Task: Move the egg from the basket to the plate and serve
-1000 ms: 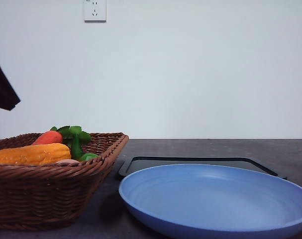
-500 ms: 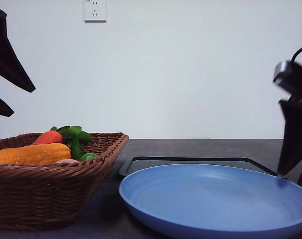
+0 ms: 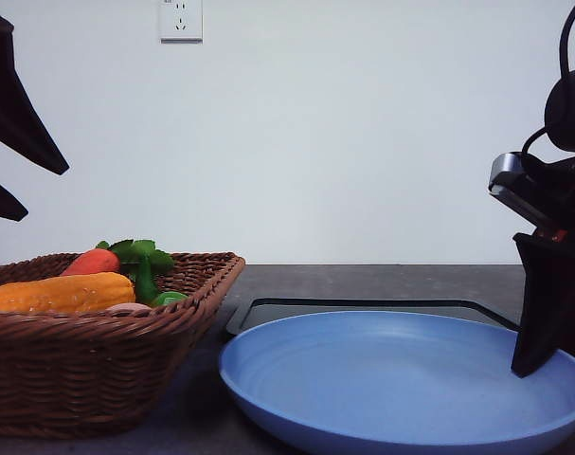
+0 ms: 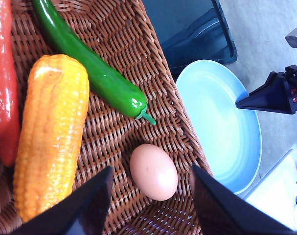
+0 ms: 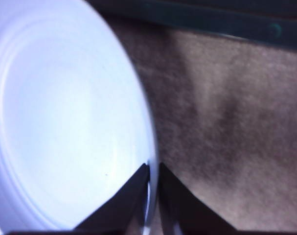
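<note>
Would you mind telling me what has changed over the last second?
The right hand has come in and closed on the plate's rim, and the plate has slid slightly left. The left hand has moved a little further in, open over the egg. The basket and tray have stayed put.

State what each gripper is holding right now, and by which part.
The right gripper is pinched on the plate at its rim. The left gripper holds nothing; it is open, with the egg lying in the basket between its fingers.

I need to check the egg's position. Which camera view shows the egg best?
The left wrist view: the whole egg lies unobstructed on the basket floor. In the front view the basket wall mostly hides it.
</note>
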`<move>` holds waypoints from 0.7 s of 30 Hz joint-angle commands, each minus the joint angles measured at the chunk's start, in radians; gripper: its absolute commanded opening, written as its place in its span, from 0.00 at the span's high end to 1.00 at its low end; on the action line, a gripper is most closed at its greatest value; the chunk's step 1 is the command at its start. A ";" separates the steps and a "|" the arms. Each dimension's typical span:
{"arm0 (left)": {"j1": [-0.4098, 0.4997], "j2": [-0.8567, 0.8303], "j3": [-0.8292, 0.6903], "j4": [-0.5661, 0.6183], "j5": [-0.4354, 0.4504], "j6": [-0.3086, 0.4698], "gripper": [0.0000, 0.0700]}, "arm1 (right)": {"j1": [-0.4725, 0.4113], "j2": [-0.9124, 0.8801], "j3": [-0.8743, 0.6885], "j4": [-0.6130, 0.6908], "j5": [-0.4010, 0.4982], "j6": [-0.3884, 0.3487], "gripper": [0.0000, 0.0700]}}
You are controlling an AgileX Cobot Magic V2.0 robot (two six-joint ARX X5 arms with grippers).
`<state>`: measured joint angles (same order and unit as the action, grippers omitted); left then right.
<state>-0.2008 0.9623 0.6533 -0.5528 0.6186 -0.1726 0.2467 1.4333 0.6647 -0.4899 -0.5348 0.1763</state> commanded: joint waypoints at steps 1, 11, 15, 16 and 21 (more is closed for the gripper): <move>-0.003 0.011 0.014 0.008 0.005 -0.008 0.53 | -0.001 0.005 0.002 -0.003 0.010 0.000 1.00; -0.074 0.016 0.014 0.010 -0.006 -0.085 0.34 | -0.053 -0.152 0.002 -0.060 0.012 0.003 1.00; -0.164 0.030 0.014 0.015 -0.105 -0.116 0.34 | -0.088 -0.231 0.003 -0.092 0.012 0.003 1.00; -0.192 0.037 0.014 0.022 -0.137 -0.126 0.34 | -0.097 -0.251 0.003 -0.099 0.012 0.003 1.00; -0.318 0.095 0.014 0.078 -0.261 -0.182 0.34 | -0.132 -0.327 0.003 -0.125 0.012 0.003 1.00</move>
<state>-0.5046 1.0424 0.6533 -0.4865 0.3724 -0.3248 0.1168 1.1043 0.6643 -0.6200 -0.5190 0.1802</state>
